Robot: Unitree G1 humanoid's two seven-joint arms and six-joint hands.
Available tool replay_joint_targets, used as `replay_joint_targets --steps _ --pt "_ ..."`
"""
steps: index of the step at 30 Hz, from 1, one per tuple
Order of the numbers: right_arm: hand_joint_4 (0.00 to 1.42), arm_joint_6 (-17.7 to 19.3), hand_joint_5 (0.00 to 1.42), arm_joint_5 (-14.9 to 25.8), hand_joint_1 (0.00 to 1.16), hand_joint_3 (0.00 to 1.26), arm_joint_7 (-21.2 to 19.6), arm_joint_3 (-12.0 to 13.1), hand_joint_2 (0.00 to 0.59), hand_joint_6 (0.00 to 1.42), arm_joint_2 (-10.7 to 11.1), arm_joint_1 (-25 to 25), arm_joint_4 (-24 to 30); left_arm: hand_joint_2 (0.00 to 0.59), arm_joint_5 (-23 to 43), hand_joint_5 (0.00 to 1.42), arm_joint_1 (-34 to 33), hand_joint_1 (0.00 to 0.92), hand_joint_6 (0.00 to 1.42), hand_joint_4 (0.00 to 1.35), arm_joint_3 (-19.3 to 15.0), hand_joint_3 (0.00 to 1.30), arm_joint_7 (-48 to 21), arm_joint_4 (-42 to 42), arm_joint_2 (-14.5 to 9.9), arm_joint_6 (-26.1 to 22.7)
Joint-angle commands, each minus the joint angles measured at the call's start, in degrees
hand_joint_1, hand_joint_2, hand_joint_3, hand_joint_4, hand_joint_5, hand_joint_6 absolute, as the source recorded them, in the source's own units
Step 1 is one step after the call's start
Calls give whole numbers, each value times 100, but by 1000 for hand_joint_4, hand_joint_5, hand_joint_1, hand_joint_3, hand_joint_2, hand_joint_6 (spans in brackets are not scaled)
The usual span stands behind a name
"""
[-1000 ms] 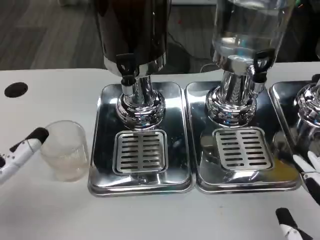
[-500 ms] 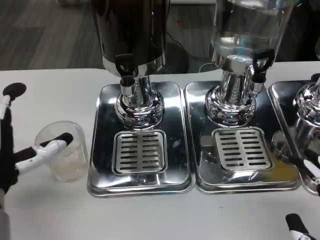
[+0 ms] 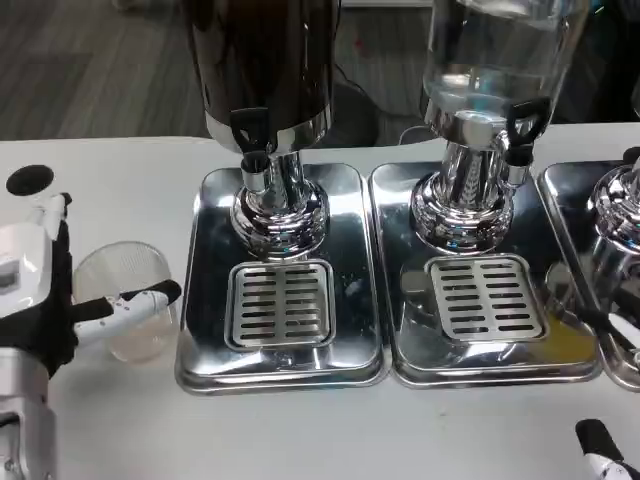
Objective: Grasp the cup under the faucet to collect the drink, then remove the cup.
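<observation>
Clear plastic cup stands on white table at 9 o'clock of dark-tank dispenser's steel drip tray, just beside it. Left hand reaches for cup, one finger across its front. Right hand low at 5 o'clock, w/ only two fingers seen.

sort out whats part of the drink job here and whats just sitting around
In the job:
- clear cup, on the table left of the trays, not yet under a spout
- left hand, reaching for the cup
- dark dispenser, its faucet and drip tray

Just there:
- clear dispenser with its tray
- third tray at the right edge
- right hand, low and idle
</observation>
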State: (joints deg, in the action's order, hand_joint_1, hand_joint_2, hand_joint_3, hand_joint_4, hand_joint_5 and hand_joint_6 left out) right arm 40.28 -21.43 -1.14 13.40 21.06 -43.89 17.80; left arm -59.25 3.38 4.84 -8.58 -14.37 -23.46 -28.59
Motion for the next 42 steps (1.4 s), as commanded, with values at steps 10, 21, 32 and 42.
replay_joint_targets --steps 10,21,32,42 --pt "4 222 0 164 542 138 145 42 416 0 8 82 -154 15 -50 458 -293 255 816 61 365 93 -283 359 -112 -141" --pt "12 254 0 251 537 139 229 76 414 0 9 105 -117 24 58 499 -450 261 823 104 541 116 -371 546 -84 -134" --pt "3 323 0 275 534 136 227 77 413 0 -9 158 -150 43 95 628 -461 276 906 294 598 254 -260 614 -13 -130" --pt "2 385 0 221 530 130 239 21 410 0 -13 212 -240 90 104 822 -240 351 1085 511 483 422 386 497 61 -24"
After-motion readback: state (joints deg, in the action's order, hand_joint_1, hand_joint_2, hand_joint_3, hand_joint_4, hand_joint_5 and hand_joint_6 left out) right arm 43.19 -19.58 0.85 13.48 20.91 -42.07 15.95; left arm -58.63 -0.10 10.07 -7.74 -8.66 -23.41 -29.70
